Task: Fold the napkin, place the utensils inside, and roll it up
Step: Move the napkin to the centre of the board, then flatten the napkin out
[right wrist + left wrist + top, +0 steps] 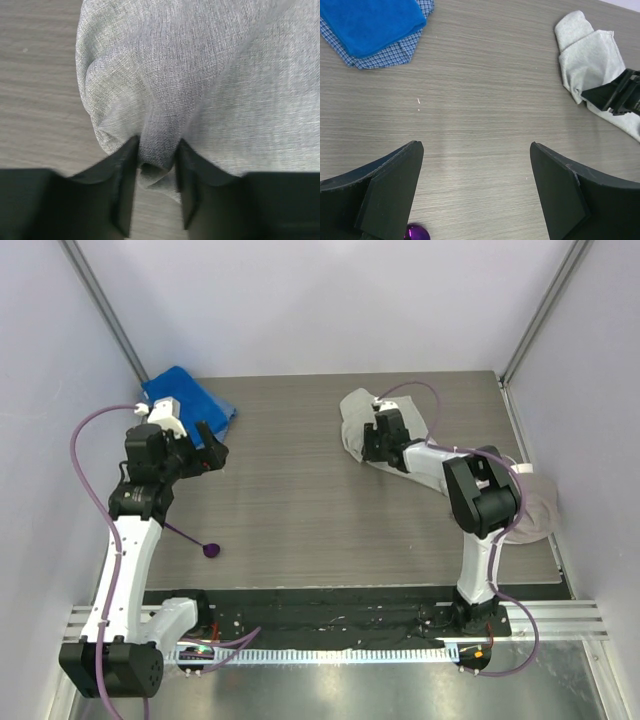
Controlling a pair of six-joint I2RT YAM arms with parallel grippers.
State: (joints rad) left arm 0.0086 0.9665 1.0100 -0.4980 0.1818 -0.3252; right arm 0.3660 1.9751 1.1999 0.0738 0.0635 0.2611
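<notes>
The light grey napkin (356, 420) lies crumpled at the back of the table, right of centre; it also shows in the left wrist view (587, 55) and fills the right wrist view (200, 75). My right gripper (378, 445) is shut on a fold of the napkin's near edge (157, 160). The purple utensil (205, 546) lies near the table's front left, handle pointing back-left; its round head shows in the left wrist view (416, 233). My left gripper (212, 450) is open and empty above the table's left side, its fingers (395, 185) wide apart.
A bright blue towel (185, 395) on a checked cloth (395, 52) lies at the back left corner. A beige-grey cloth (535, 505) sits at the right edge behind the right arm. Walls enclose the table on the left, back and right.
</notes>
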